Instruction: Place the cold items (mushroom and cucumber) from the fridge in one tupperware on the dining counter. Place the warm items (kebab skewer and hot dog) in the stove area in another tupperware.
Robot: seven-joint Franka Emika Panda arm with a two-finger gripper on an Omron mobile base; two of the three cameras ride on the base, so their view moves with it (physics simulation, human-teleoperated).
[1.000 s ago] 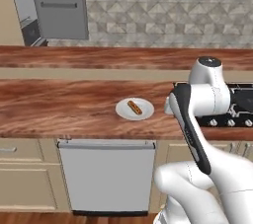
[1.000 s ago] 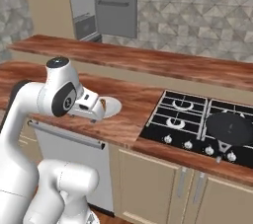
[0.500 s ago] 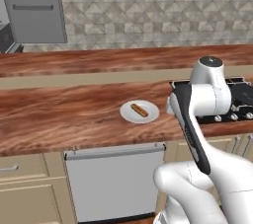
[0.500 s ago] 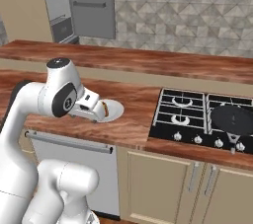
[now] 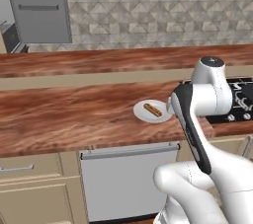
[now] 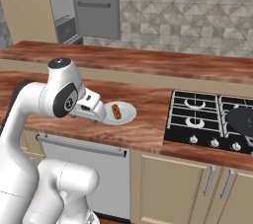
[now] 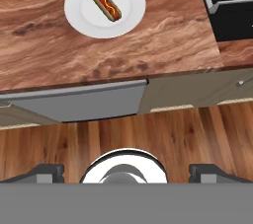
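We see the fridge cut off by the top and left edges of the left base view, so its upper part is lost to us. The stove runs off the right edge of the right base view, and a dark pan on it is cropped there too. In the hand view, the dishwasher front below the counter is foreshortened, its face barely readable.

base: driven sideways, camera view shifted | fridge: now seen toward 11 o'clock | hot dog: not moved
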